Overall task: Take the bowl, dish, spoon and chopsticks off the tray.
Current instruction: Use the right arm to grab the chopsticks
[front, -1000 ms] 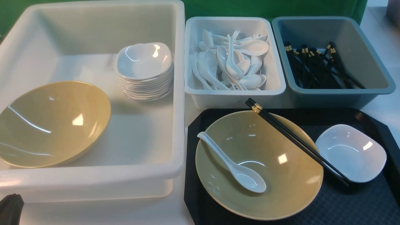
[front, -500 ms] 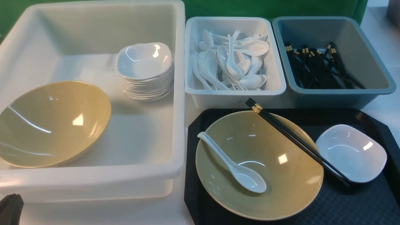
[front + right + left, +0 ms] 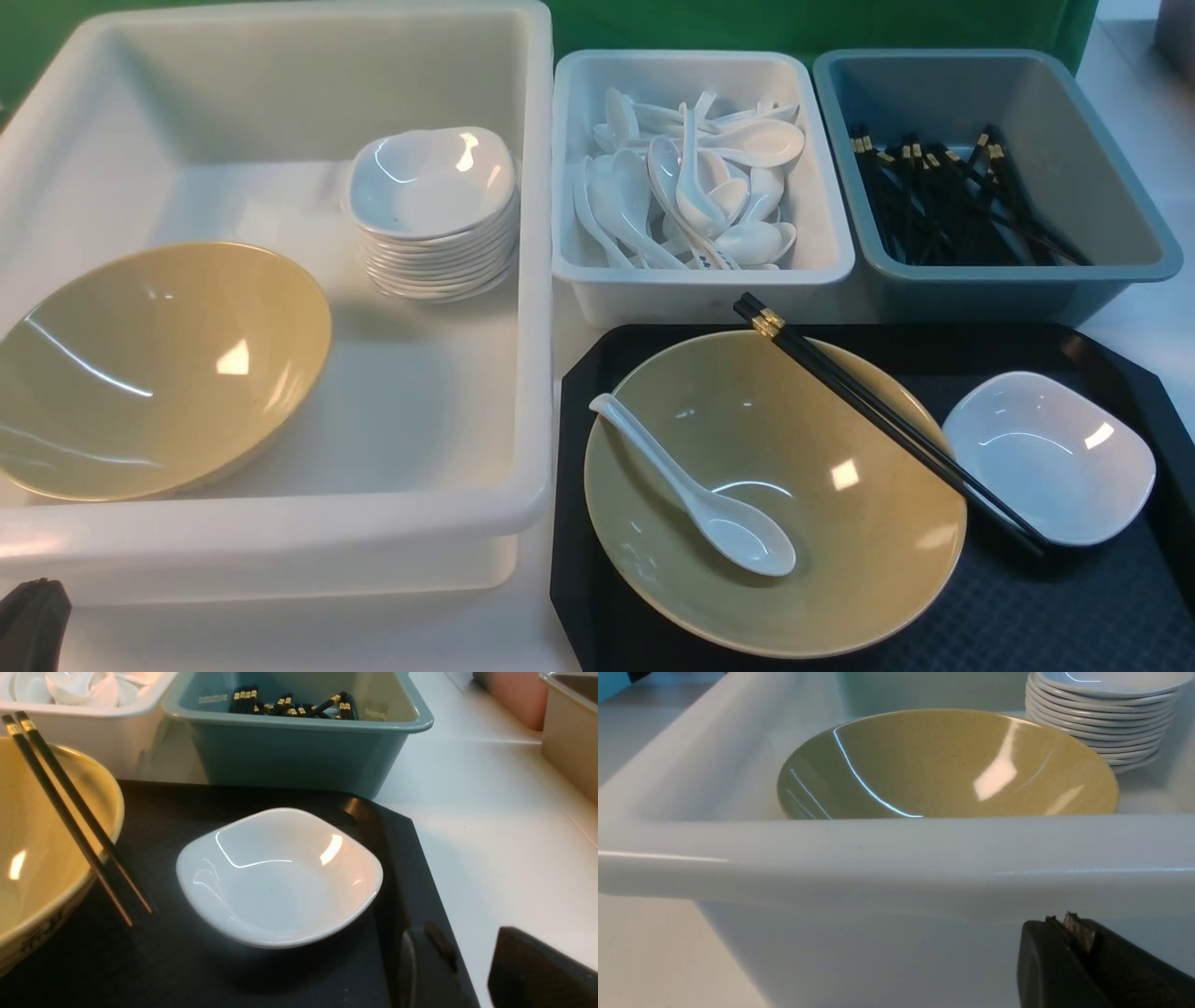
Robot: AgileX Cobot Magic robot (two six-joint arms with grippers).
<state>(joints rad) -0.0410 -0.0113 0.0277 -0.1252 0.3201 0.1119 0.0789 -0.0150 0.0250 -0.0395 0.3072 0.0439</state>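
The black tray [image 3: 1027, 607] lies at the front right. On it stands the tan bowl [image 3: 840, 551], with the white spoon [image 3: 719, 523] lying inside it. The black chopsticks [image 3: 887, 420] rest across the bowl's right rim, tips in the air over the tray. To the right of the bowl sits the white dish [image 3: 1046, 457], also close in the right wrist view as dish [image 3: 280, 877]. My right gripper [image 3: 467, 942] is open and empty by the tray's right edge, short of the dish. My left gripper [image 3: 1064, 924] is shut and empty, low in front of the big white bin.
The big white bin [image 3: 537, 280] on the left holds another tan bowl [image 3: 159, 373] and a stack of white dishes [image 3: 434, 215]. Behind the tray stand a white bin [image 3: 700, 275] of spoons and a grey-blue bin [image 3: 1018, 273] of chopsticks.
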